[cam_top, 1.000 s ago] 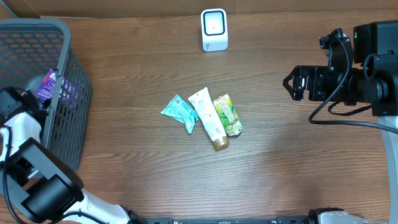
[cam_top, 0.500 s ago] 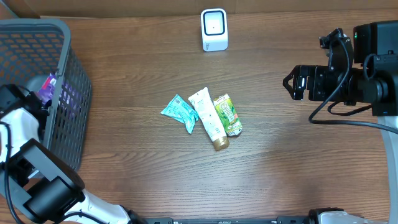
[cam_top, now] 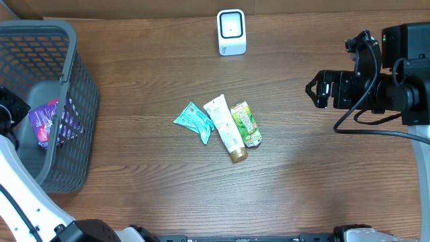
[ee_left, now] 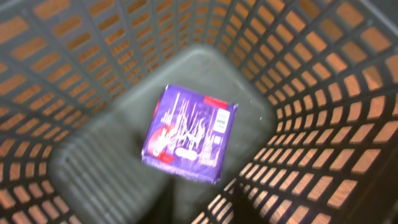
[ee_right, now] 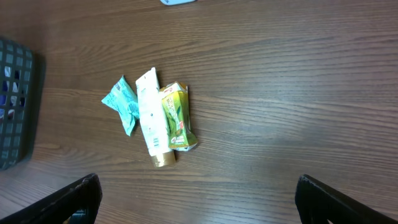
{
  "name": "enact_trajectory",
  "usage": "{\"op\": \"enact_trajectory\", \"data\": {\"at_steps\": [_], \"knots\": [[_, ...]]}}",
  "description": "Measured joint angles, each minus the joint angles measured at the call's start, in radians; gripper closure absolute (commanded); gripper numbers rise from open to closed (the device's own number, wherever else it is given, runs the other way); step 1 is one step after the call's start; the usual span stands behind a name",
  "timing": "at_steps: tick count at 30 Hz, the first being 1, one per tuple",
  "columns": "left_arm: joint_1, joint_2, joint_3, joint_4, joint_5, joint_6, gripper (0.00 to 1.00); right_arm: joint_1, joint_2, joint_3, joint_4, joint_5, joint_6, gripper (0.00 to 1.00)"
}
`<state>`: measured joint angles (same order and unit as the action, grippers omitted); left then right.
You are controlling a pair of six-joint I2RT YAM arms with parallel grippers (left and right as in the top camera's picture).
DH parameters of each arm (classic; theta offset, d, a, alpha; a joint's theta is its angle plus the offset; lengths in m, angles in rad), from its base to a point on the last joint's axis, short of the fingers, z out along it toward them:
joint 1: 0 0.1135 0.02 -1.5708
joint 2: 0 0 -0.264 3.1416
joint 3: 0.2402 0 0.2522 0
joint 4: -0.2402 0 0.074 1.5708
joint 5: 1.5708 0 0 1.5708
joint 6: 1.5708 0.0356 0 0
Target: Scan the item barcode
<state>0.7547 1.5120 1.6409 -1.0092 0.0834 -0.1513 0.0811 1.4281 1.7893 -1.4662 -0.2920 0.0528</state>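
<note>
- My right hand [ee_right: 208, 199] stands wide open, its fingertips in the lower corners of its wrist view. It holds and touches nothing, with bare bench [ee_right: 280, 93] below.
- My left hand [cam_top: 7, 111] sits at the far left edge of the overhead view, over the grey basket [cam_top: 67, 40]. It is slightly open.
- The purple packet [ee_left: 189, 132] lies flat on the basket floor, clear of the walls, no finger on it.
- The teal sachet [cam_top: 193, 119], white tube [cam_top: 226, 128] and green carton [cam_top: 245, 124] lie side by side mid-frame, the white scanner [cam_top: 231, 31] at top centre, with open bench around them.
</note>
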Motion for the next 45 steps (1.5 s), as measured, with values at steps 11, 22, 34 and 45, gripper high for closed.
{"op": "enact_trajectory", "data": {"at_steps": [11, 22, 34, 45], "knots": [[0.006, 0.247, -0.063, 0.032, -0.036, -0.003, 0.02, 0.000, 0.000, 0.000, 0.000, 0.000, 0.000, 0.00], [0.109, 0.438, -0.064, 0.094, -0.001, 0.018, 0.04, 0.000, 0.000, 0.000, -0.011, 0.000, 0.000, 0.00], [0.108, 0.581, -0.055, 0.179, 0.218, 0.154, 0.96, 0.000, 0.000, 0.000, -0.010, 0.000, 0.000, 0.00], [0.102, 0.557, 0.003, 0.050, 0.242, 0.138, 0.96, 0.000, 0.000, 0.000, -0.008, 0.000, 0.000, 0.00]]}}
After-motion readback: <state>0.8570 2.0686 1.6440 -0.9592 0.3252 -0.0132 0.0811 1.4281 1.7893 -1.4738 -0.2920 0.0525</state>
